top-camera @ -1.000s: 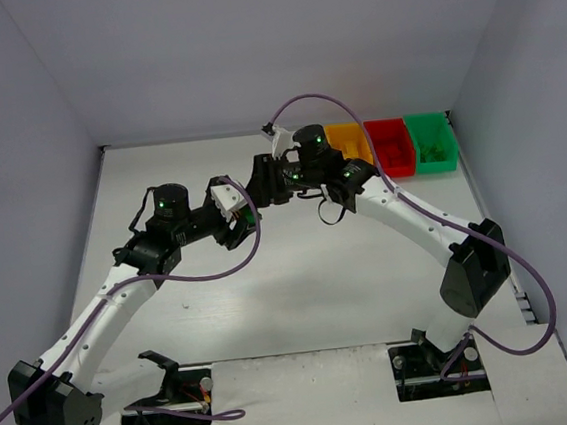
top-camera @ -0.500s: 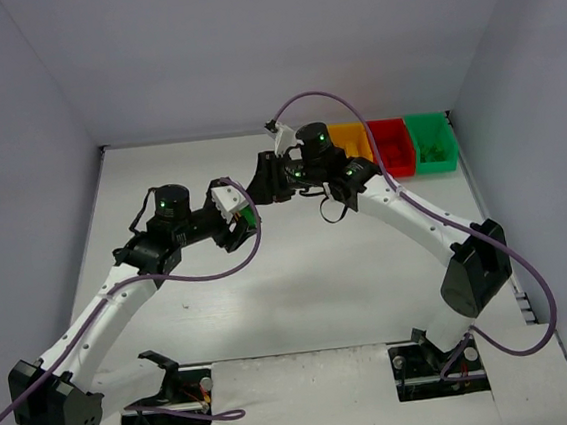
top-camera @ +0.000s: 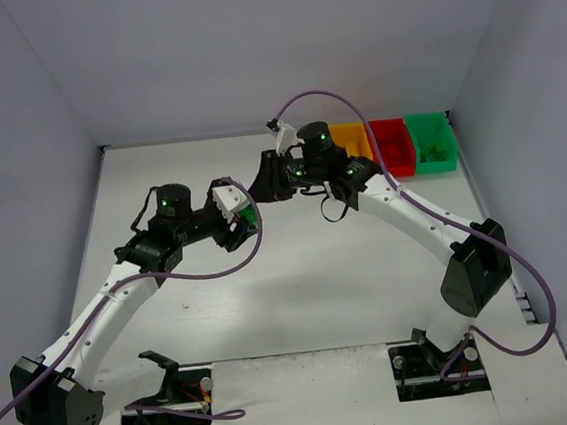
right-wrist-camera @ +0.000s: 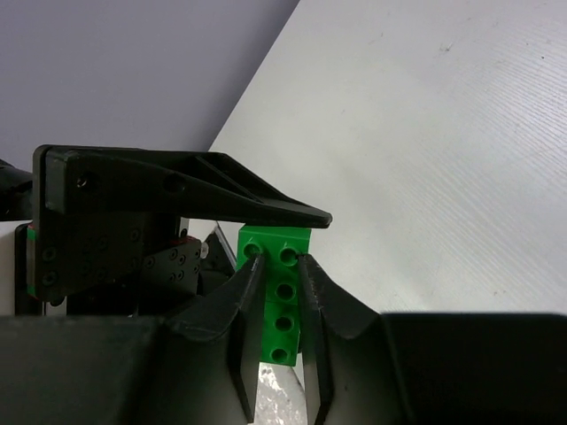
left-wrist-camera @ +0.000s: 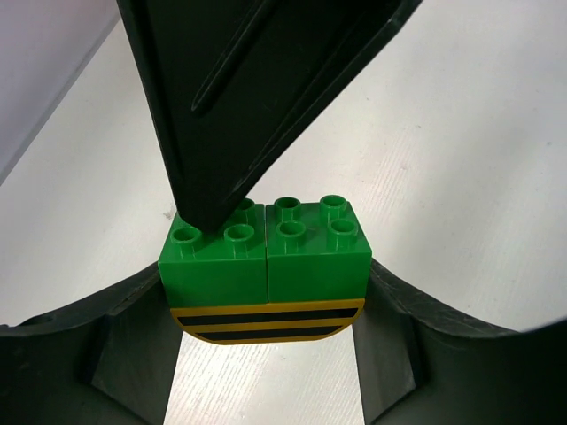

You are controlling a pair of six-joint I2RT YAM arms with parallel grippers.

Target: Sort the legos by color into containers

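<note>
The left pincer (left-wrist-camera: 266, 292) is closed on a small stack (left-wrist-camera: 266, 266). Its two dark fingers press the stack's flanks, and the stack is held up off the surface (top-camera: 300, 281). The stack is two green bricks (left-wrist-camera: 314, 252) side by side, studs up, sitting on a yellow-and-black striped piece (left-wrist-camera: 266, 320). Directly ahead, and touching the same stack, is the right pincer (right-wrist-camera: 276, 319). It is narrowed to a slim slot, and its fingers appear to be up against the studded face of the green part from the opposite direction. The step in hand looks like pulling a mixed-colour stack apart between the two arms. The next move would need one pincer to hold firm while the other peels or twists the green away from the striped base. The freed green pieces would then go to the green bin (top-camera: 438, 165), which lies well off beyond the right pincer. It is the outermost of the row, past the yellow-orange bin (top-camera: 352, 138) and the red bin (top-camera: 397, 170). The left wrist view alone shows the striped base and the seam between the two green bricks, but the right arm's finger looms over and hides some studs. The right wrist view alone shows its own fingers nearly shut in front of the green. Only the overhead view shows the bins, and there the stack is just a green speck between the pincers.
</note>
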